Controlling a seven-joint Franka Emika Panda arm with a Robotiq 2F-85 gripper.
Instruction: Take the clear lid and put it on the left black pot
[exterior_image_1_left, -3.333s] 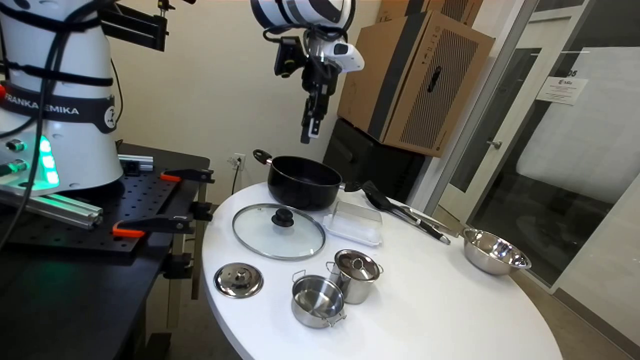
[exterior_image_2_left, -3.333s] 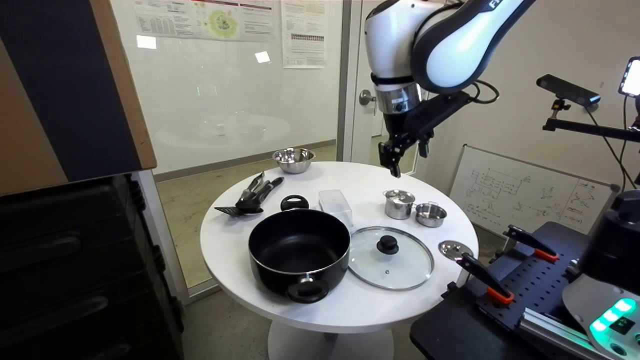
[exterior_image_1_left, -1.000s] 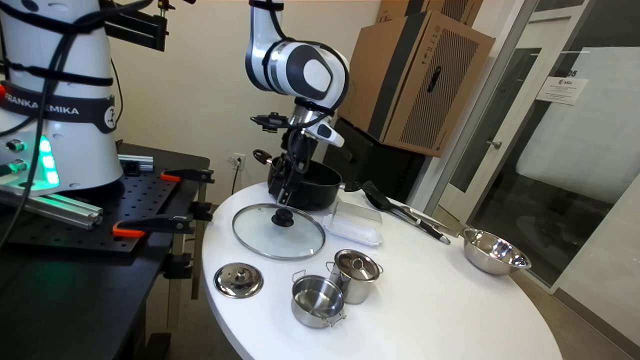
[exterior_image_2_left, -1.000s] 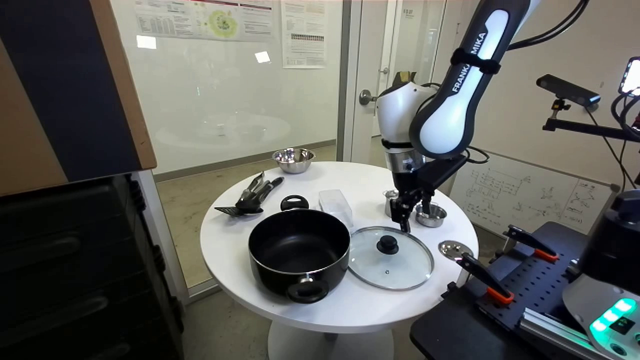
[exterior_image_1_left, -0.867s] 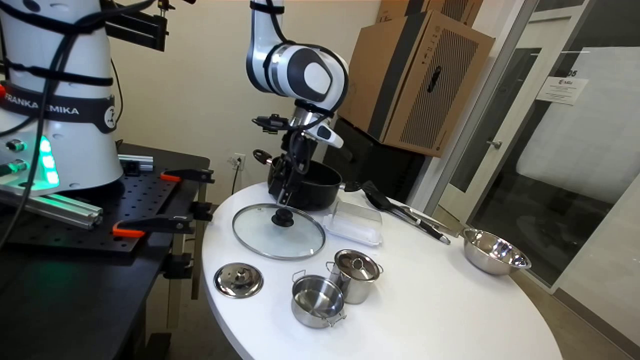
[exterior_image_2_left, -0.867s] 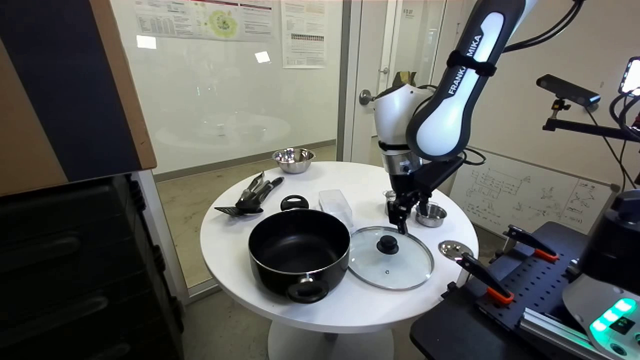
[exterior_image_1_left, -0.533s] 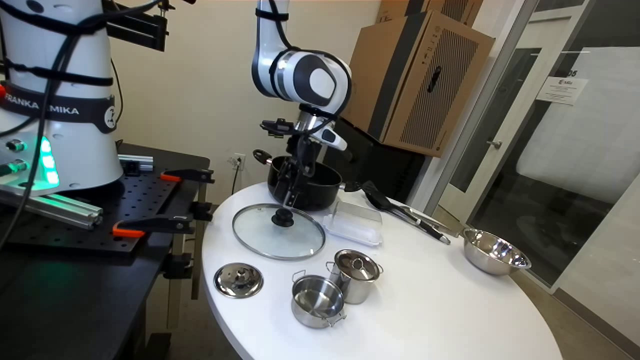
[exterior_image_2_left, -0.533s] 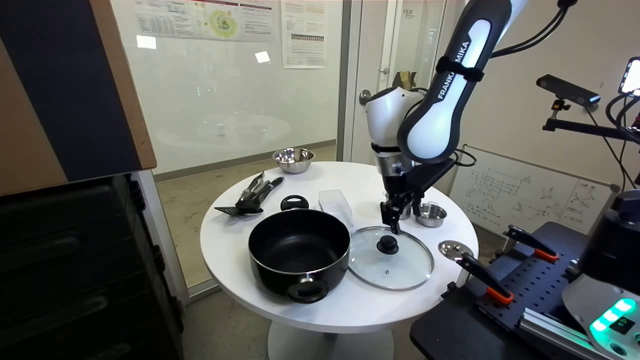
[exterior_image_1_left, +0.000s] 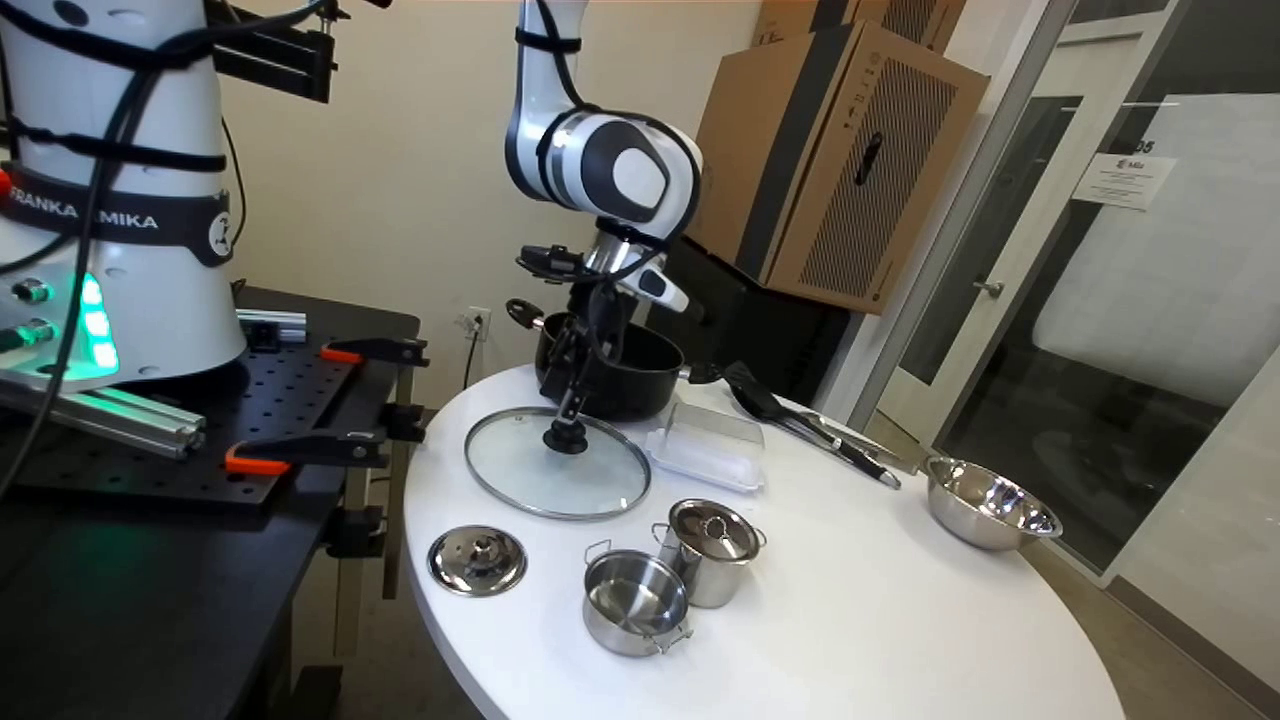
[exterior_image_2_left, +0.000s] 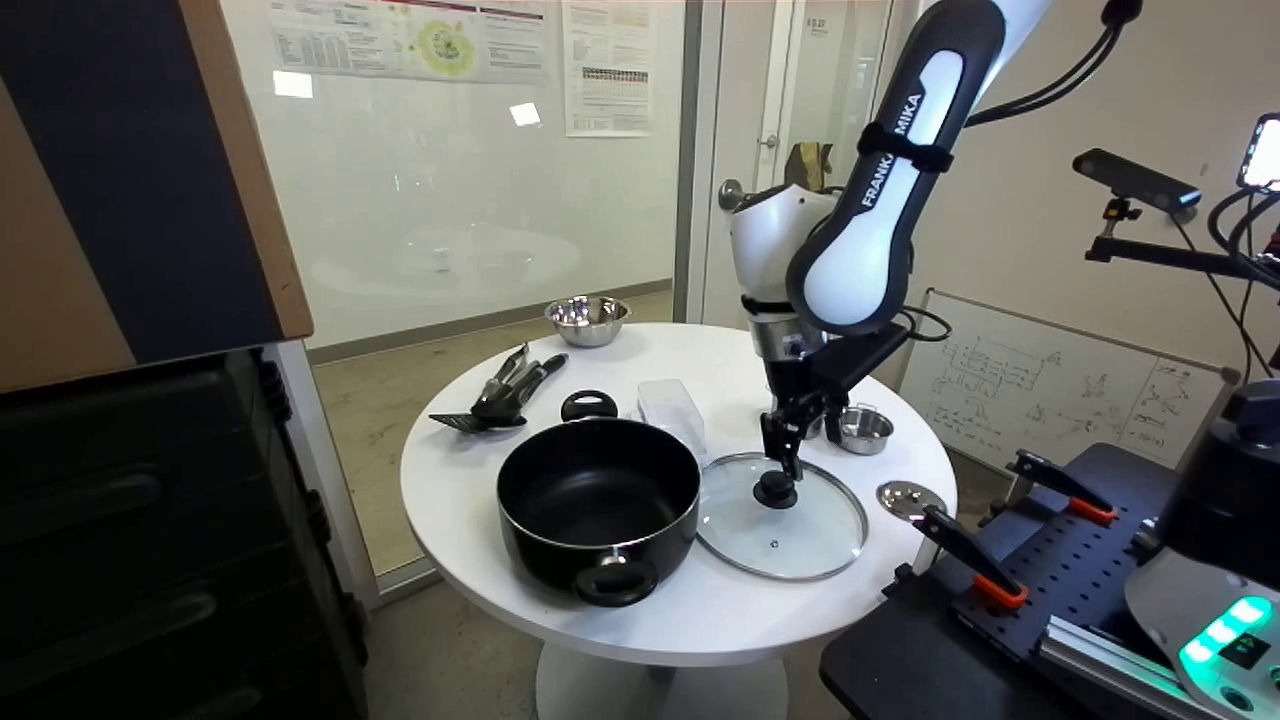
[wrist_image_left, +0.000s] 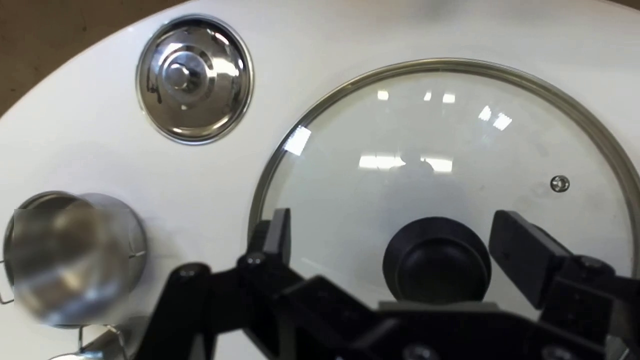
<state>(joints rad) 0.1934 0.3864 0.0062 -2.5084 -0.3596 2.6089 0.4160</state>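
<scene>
Cardboard boxes (exterior_image_1_left: 845, 170) overlook a white table (exterior_image_1_left: 850, 600); I hover the claw (wrist_image_left: 390, 235), jaws wide, over the glass lid (exterior_image_2_left: 783, 526).

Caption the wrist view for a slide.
Clear lid, its black knob framed between open fingers; small steel lid lying apart.

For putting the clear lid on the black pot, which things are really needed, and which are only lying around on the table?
Needed for the job:
clear lid
black pot
gripper

Just lying around:
small steel lid
open steel pot
covered steel pot
clear plastic container
cooking utensils
steel bowl
</scene>
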